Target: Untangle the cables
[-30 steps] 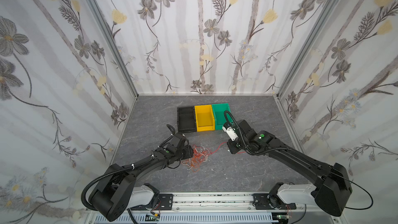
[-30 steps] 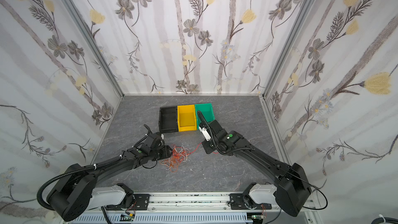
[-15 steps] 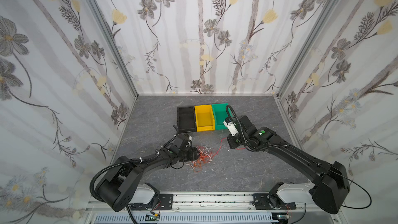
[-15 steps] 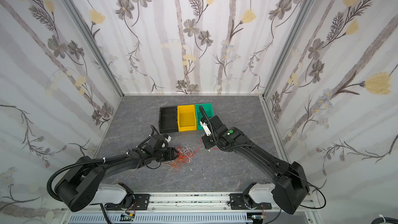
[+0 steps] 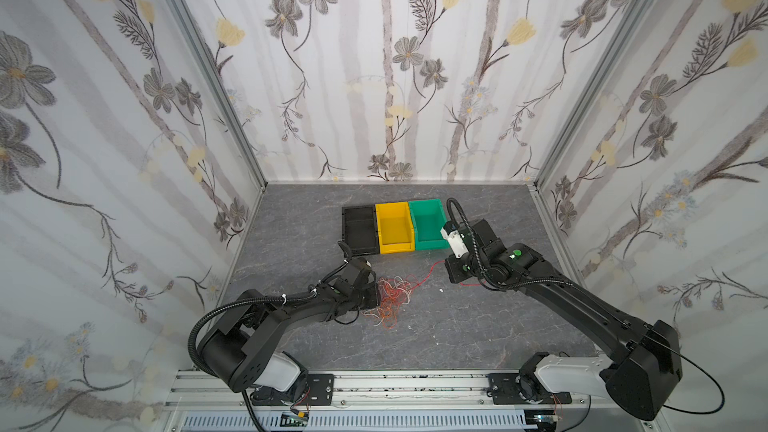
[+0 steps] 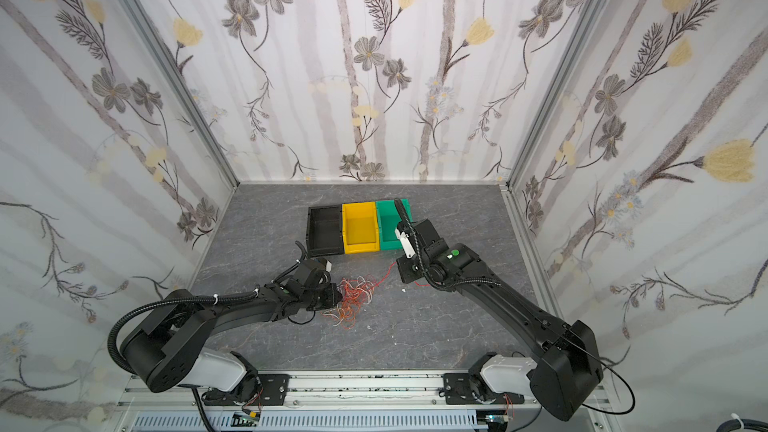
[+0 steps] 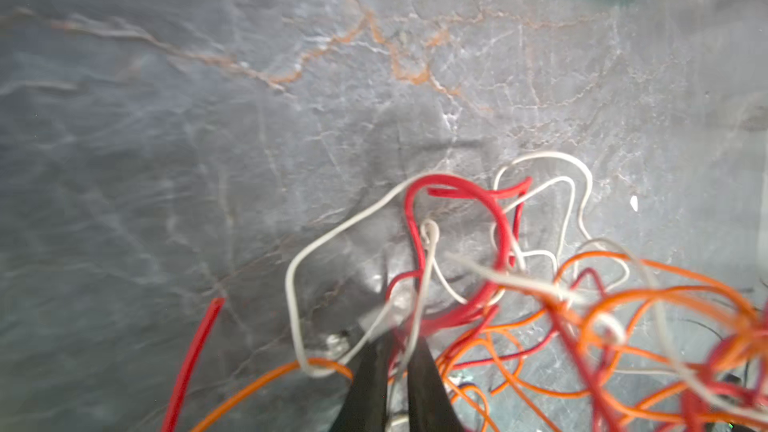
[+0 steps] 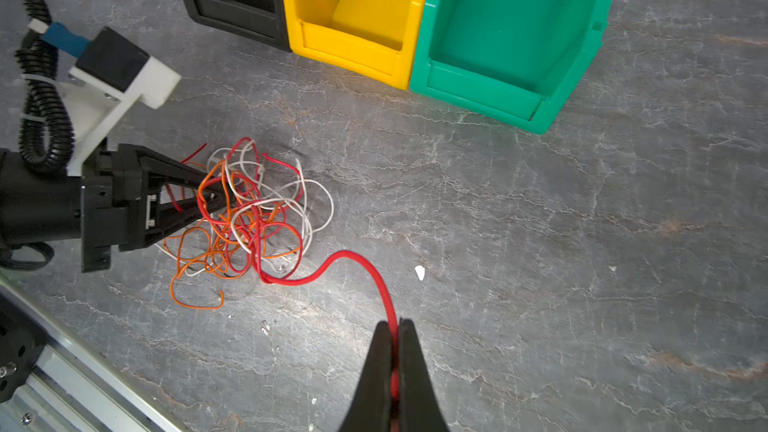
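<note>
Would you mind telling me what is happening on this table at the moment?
Two robot arms are untangling a pile of thin red, orange and white cables on the grey table. The right gripper is shut on one red cable trailing out of the pile. The left gripper is closing on strands inside the tangle. Three bins behind hold none.
</note>
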Controlling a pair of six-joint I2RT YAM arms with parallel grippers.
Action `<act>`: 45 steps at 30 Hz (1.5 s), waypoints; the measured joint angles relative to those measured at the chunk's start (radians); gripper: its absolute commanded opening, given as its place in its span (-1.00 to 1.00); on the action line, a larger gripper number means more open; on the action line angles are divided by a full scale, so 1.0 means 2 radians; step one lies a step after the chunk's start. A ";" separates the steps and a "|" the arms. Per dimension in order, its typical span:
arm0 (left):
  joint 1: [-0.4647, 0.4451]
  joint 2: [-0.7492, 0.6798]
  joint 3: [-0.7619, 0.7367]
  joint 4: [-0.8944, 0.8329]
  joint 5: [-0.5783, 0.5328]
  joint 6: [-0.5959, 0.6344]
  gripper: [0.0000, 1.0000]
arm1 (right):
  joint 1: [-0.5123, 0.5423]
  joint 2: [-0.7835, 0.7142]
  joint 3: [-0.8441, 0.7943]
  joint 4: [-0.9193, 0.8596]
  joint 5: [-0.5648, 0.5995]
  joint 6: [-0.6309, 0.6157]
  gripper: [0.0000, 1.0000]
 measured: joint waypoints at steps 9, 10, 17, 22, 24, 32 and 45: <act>0.024 -0.043 0.001 -0.080 -0.065 0.006 -1.00 | -0.053 -0.022 -0.017 -0.035 0.031 0.006 -1.00; 0.028 -0.050 0.000 -0.087 -0.070 0.006 -1.00 | -0.057 -0.025 -0.020 -0.039 0.037 0.008 -1.00; 0.062 -0.089 -0.006 -0.126 -0.092 0.006 -0.81 | -0.069 -0.027 -0.024 -0.053 0.030 0.007 -1.00; 0.069 -0.104 0.001 -0.142 -0.070 0.014 -0.35 | -0.067 -0.020 -0.024 -0.051 -0.030 0.002 -1.00; 0.069 -0.110 0.008 -0.144 -0.059 0.022 -0.10 | -0.062 -0.016 -0.024 -0.047 -0.050 0.002 -1.00; 0.060 -0.153 0.041 -0.153 -0.009 0.041 0.32 | -0.035 0.010 -0.019 -0.028 -0.098 0.014 -1.00; 0.017 -0.167 0.026 -0.133 0.044 0.065 0.36 | 0.008 0.071 0.003 0.023 -0.143 0.055 -1.00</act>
